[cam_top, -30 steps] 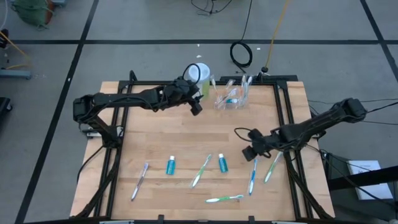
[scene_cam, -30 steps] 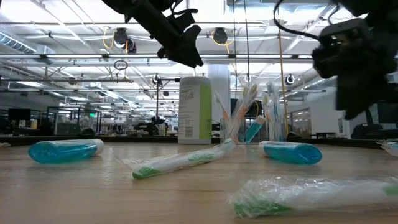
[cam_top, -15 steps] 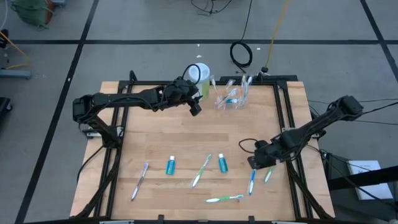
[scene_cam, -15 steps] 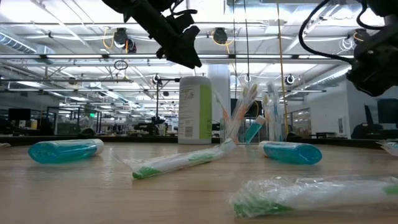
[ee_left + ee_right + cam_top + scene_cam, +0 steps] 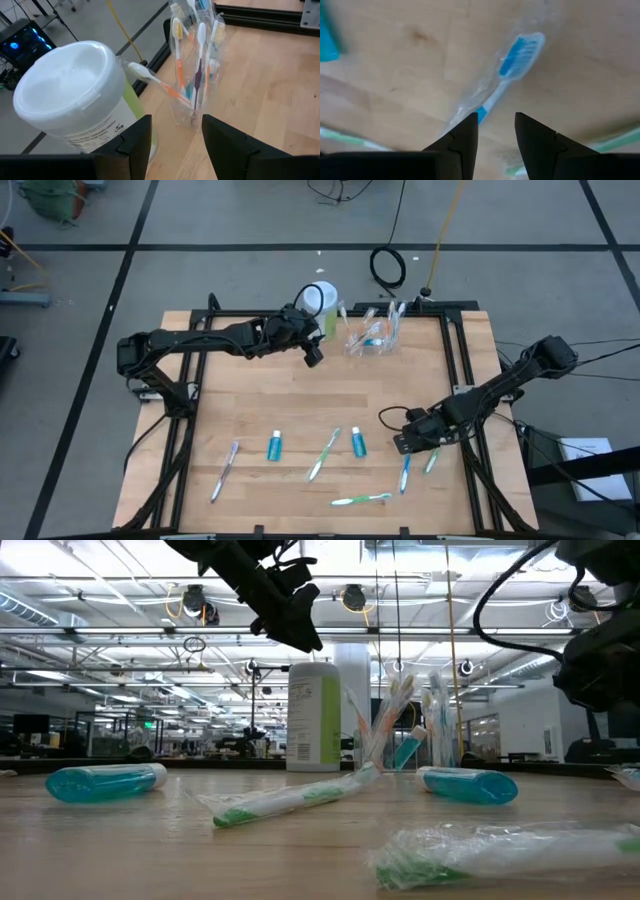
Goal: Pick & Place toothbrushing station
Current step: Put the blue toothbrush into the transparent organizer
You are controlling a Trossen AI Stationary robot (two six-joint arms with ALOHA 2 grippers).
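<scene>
Dark right end effector (image 5: 401,443) hangs open over a blue toothbrush (image 5: 405,470); left end effector (image 5: 314,356) open.

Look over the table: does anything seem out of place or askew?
Yes. Wrapped toothbrushes and small blue tubes lie scattered at odd angles across the near half of the table, while the clear holder at the far edge already has brushes leaning crookedly in it.

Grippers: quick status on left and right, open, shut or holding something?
Left gripper: open, empty, beside the white canister near the toothbrush holder.
Right gripper: open, empty, above a wrapped blue toothbrush.
</scene>
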